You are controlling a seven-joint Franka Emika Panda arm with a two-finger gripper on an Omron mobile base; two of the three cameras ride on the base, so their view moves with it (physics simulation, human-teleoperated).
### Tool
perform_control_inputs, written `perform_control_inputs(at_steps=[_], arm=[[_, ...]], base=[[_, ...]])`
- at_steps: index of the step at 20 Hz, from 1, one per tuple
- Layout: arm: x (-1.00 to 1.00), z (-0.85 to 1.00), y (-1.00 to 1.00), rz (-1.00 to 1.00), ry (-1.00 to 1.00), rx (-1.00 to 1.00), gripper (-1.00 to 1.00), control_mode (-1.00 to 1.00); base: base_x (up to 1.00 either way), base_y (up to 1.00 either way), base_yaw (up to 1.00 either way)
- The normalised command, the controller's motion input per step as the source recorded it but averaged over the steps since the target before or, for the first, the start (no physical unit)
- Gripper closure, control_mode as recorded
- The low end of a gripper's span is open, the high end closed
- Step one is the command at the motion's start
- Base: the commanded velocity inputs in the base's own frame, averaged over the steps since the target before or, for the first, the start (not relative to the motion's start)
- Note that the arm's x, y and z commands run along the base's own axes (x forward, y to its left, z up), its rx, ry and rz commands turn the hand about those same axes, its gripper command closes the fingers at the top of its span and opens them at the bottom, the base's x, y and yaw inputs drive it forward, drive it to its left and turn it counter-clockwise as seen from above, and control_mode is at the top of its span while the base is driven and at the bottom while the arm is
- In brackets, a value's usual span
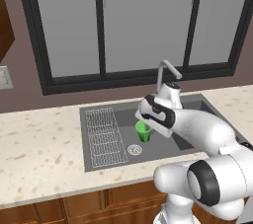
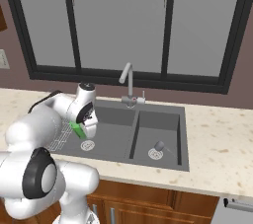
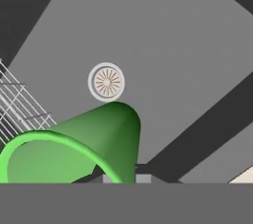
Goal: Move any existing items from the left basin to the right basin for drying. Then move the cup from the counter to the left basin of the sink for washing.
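The arm's jaws gripped the green cup [image 1: 144, 131], tilted, above the left basin [image 1: 163, 145] near its drain [image 1: 135, 150]; a small grey knob [image 2: 159, 146] sat in the right basin [image 2: 170, 124].

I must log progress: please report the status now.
Gripper shut on cup, above left basin. Small grey item sits in right basin. Nothing in the way.

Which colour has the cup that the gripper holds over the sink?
The cup is bright green, with a lighter rim. It shows best in the hand view.
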Motion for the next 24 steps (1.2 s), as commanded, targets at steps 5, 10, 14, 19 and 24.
perform_control_inputs(at_steps=[5, 10, 14, 19, 24], arm=[[0.07, -0.20, 0.01, 0.00, 0.00, 0.00, 1.00, -1.00], [0.13, -0.07, 0.00, 0.00, 0.00, 0.00, 1.00, -1.00], [0.12, -0.12, 0.00, 0.00, 0.01, 0.00, 1.00, -1.00], [0.11, -0.17, 0.00, 0.00, 0.02, 0.00, 1.00, -1.00], [0.11, -0.16, 0.00, 0.00, 0.03, 0.00, 1.00, -1.00]], base=[[0.00, 0.00, 0.00], [0.00, 0.00, 0.00], [0.00, 0.00, 0.00], [0.00, 0.00, 0.00], [0.00, 0.00, 0.00]])
